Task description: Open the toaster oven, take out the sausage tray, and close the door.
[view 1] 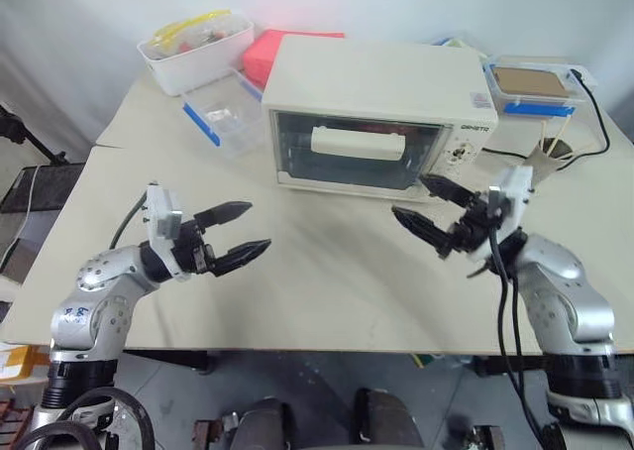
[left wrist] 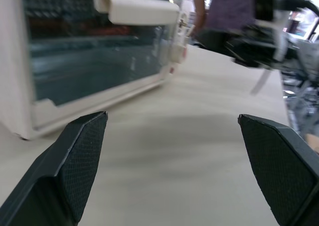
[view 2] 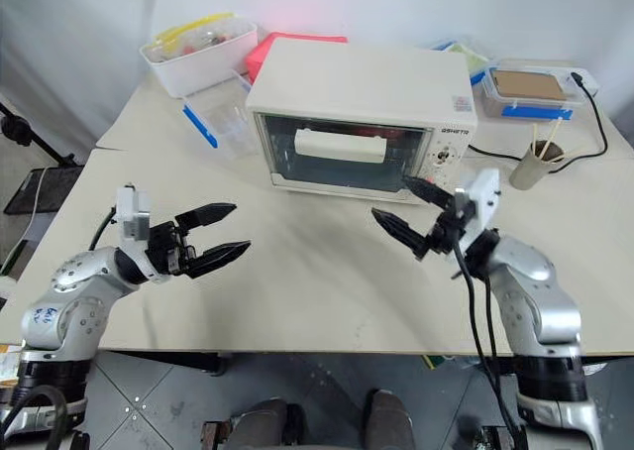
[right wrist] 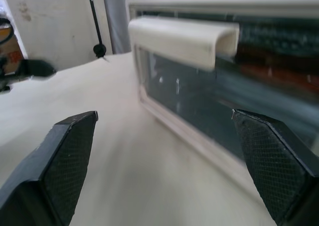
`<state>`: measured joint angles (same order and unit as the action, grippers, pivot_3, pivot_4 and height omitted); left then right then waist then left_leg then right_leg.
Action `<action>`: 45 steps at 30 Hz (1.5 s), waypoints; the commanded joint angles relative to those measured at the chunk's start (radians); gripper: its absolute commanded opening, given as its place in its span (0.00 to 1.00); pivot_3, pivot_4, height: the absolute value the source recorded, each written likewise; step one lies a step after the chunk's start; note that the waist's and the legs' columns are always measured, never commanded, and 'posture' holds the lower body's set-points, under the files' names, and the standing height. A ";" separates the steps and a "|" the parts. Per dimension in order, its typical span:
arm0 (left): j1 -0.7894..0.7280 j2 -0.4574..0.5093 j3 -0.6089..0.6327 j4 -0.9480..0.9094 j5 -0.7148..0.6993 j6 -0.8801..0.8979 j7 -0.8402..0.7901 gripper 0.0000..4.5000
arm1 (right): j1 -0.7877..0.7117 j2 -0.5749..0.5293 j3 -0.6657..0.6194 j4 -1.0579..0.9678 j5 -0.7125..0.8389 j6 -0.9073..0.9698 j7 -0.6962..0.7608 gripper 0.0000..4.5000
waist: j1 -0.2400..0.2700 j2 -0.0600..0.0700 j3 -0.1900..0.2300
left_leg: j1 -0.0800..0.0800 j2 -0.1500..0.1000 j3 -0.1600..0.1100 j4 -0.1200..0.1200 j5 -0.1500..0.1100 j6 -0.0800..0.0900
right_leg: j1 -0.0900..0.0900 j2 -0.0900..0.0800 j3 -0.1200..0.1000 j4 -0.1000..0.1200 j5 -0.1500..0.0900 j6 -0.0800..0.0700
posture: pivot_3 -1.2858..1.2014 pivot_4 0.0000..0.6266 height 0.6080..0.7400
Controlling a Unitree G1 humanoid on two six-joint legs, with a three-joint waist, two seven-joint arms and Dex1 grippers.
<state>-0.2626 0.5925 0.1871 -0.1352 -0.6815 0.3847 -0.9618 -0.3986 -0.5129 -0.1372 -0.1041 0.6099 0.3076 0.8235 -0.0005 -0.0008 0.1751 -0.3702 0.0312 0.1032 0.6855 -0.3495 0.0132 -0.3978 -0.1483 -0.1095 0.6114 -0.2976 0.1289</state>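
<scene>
The toaster oven [view 1: 371,108] stands in the upper middle of the head view, on the beige table [view 1: 327,291]. Its door [view 1: 352,151] is closed, with the wide cream bar handle [view 1: 358,140] across the glass. Behind the glass some red-brown shapes appear, but the sausage tray cannot be made out clearly.

In the lower left of the frame, the left gripper [view 1: 235,234] hovers above the table with its two black fingers spread wide, holding nothing. In the lower right, the right gripper [view 1: 428,204] is also spread wide and empty, near the lower right corner of the oven but not touching it. Both point toward the middle of the table.

To the upper left of the oven there are a white tub [view 1: 196,49], a clear box with blue edge [view 1: 223,113] and a red box [view 1: 267,54]. At the upper right stand a blue-edged container [view 1: 532,88] and a paper cup with sticks [view 1: 548,158]; a black cable [view 1: 599,113] runs beside them.
</scene>
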 commanded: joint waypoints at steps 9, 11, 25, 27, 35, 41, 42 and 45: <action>0.041 -0.041 -0.011 -0.024 0.007 -0.007 0.009 0.99 | -0.125 0.076 0.065 0.038 -0.052 -0.078 0.071 1.00 | -0.004 0.000 0.000 | 0.000 0.000 0.002 0.000 0.000 0.000 | 0.000 0.000 0.000 0.000 0.000 0.000 | 0.52 0.24 1.00; 0.049 -0.045 -0.011 -0.018 0.012 -0.010 0.012 0.99 | -0.120 0.083 0.065 0.030 -0.054 -0.094 0.082 1.00 | -0.004 0.000 0.000 | 0.000 0.000 0.001 0.000 0.000 0.000 | 0.000 0.000 0.000 0.000 0.000 0.000 | 0.52 0.24 1.00; 0.077 -0.063 -0.009 -0.036 -0.008 0.003 0.000 0.99 | -0.121 0.043 0.046 0.054 -0.078 -0.053 0.050 1.00 | -0.006 0.000 0.000 | 0.000 0.001 -0.001 0.000 0.000 -0.001 | 0.000 0.000 0.001 0.000 0.000 0.000 | 0.52 0.24 1.00; 0.062 -0.066 -0.010 -0.028 -0.004 -0.001 -0.003 0.99 | -0.143 0.051 0.045 0.075 -0.085 -0.074 0.052 1.00 | -0.006 0.000 0.000 | 0.000 0.001 -0.001 0.000 0.000 -0.001 | 0.000 0.000 0.001 0.000 0.000 0.000 | 0.52 0.24 1.00; 0.045 -0.073 -0.019 -0.016 0.009 -0.002 -0.009 0.99 | -0.129 0.090 0.067 0.033 -0.060 -0.126 0.101 1.00 | -0.003 0.000 0.000 | 0.000 0.001 0.000 0.000 0.000 0.000 | 0.000 0.000 0.000 0.000 0.000 0.000 | 0.52 0.24 1.00; 0.046 -0.070 -0.020 -0.018 0.008 0.002 -0.013 0.99 | -0.050 0.049 0.087 -0.043 -0.045 -0.028 0.109 1.00 | -0.002 0.000 0.000 | 0.000 0.001 -0.001 0.000 0.000 0.000 | 0.000 0.000 0.000 0.000 0.000 0.000 | 0.52 0.24 1.00; 0.046 -0.069 -0.020 -0.017 0.008 0.002 -0.014 0.99 | -0.044 0.043 0.086 -0.048 -0.049 -0.024 0.109 1.00 | -0.002 0.000 0.000 | 0.000 0.001 -0.001 0.000 0.000 0.000 | 0.000 0.000 0.000 0.000 0.000 0.000 | 0.52 0.24 1.00; 0.043 -0.068 -0.020 -0.014 0.007 0.002 -0.019 0.99 | -0.044 0.033 0.077 -0.031 -0.073 -0.018 0.091 1.00 | -0.003 0.000 0.000 | 0.000 0.000 -0.001 0.000 0.000 0.000 | 0.000 0.000 0.001 0.000 0.000 0.000 | 0.52 0.24 1.00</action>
<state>-0.2113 0.5213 0.1651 -0.1403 -0.6655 0.3935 -0.9687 -0.4332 -0.4677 -0.0435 -0.1008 0.5371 0.2925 0.9219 -0.0033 -0.0008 0.1752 -0.3701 0.0319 0.1024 0.6855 -0.3492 0.0128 -0.3980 -0.1483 -0.1088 0.6112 -0.2976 0.1290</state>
